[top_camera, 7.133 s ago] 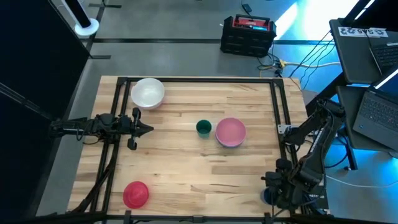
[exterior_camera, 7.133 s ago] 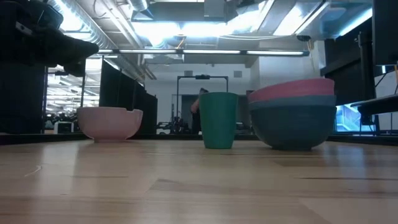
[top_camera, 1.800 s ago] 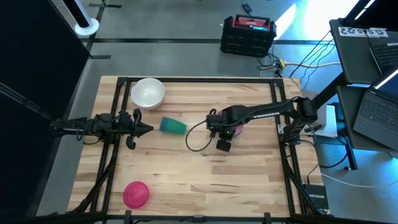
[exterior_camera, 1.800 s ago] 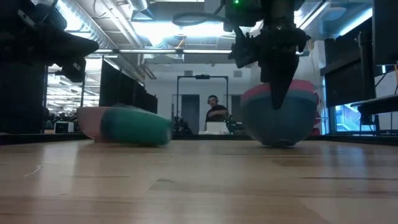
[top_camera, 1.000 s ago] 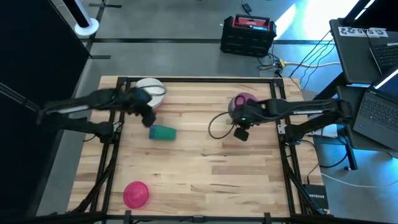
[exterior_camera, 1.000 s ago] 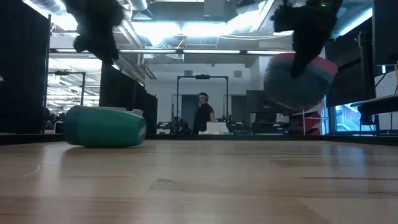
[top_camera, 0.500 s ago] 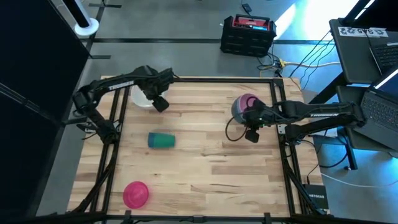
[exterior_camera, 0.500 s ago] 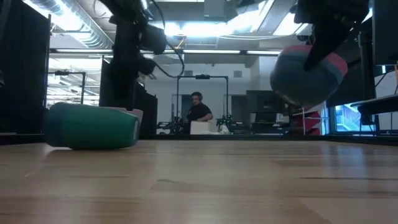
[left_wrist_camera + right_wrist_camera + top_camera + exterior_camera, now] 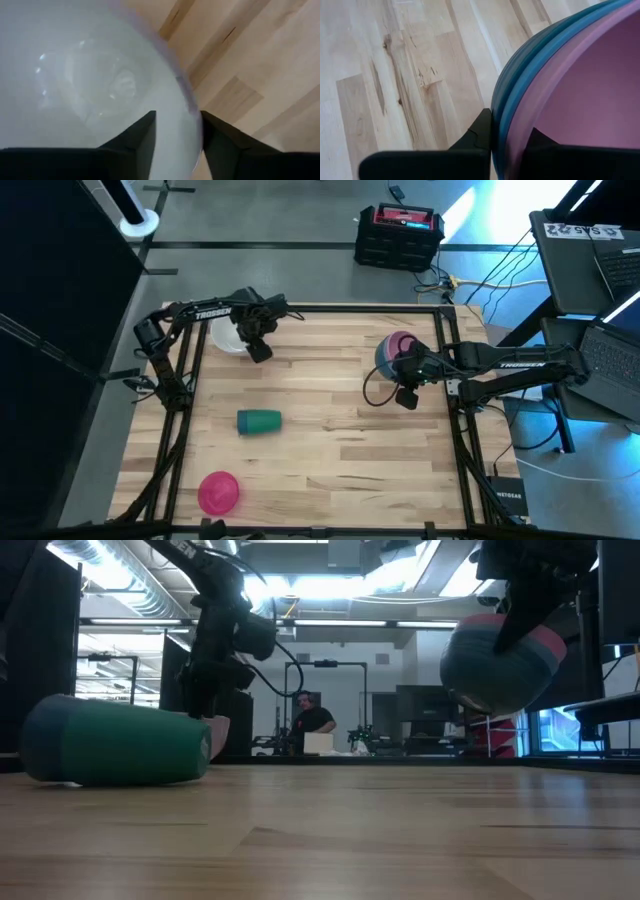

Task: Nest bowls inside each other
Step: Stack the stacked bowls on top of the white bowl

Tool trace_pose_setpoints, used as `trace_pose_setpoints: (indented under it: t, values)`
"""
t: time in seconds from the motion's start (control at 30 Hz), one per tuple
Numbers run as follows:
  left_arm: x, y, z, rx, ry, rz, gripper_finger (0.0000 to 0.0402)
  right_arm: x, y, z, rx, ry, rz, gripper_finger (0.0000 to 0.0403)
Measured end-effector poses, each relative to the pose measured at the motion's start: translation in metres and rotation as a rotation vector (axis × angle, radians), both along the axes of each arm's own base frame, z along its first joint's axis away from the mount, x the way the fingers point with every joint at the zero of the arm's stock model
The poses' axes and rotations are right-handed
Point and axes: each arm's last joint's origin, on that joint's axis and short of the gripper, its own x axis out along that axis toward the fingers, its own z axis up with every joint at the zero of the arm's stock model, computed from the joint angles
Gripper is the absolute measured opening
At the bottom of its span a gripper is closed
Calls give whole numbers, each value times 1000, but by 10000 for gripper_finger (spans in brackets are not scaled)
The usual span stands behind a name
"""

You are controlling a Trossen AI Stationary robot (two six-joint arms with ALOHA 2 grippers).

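Observation:
A white bowl [image 9: 226,338] stands on its base at the table's far left. My left gripper [image 9: 246,335] points down at its right side, one finger inside and one outside its wall [image 9: 180,125]. My right gripper [image 9: 400,370] is shut on a nested stack of bowls [image 9: 500,655], pale pink in light blue in darker blue, held above the table's far right. A magenta bowl [image 9: 218,491] lies mouth down at the near left. A green cup [image 9: 258,421] lies on its side left of centre. My left gripper stands astride the white bowl's rim [image 9: 192,107] from above, one finger [image 9: 142,142] inside and the other [image 9: 222,147] outside; I cannot tell whether they touch the wall. My right gripper pinches the stack's rim [image 9: 501,117], one finger [image 9: 477,132] outside the darker blue bowl and the other inside the pink one. The stack hangs tilted, clear of the table.
Black frame rails [image 9: 190,380] run along the table's left, right and far sides. Bare wood [image 9: 340,470] spreads over the middle and near right. In the low view the cup [image 9: 115,745] lies close to the camera; a person stands in the room behind.
My left gripper has swung toward the far edge, tipped to point down and sunk onto the white bowl's rim. The green cup has rolled on its side toward the near edge. My right gripper has carried the stack a little toward the right edge.

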Motion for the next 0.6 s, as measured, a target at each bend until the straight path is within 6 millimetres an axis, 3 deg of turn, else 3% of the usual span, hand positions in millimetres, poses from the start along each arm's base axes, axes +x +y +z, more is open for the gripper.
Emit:
trace_pose_setpoints:
  t: [0.17,0.27,0.6]
  values:
    - [7,-3,-9,-5,22,-37,20,-1,0,-1,1,12,-4,0]
    - [20,-13,-10,36,-2,-122,8,-3,0,-2,0,40,-4,0]
    - [75,-108,8,10,-155,-401,2,-15,-1,3,-33,41,-9,0]
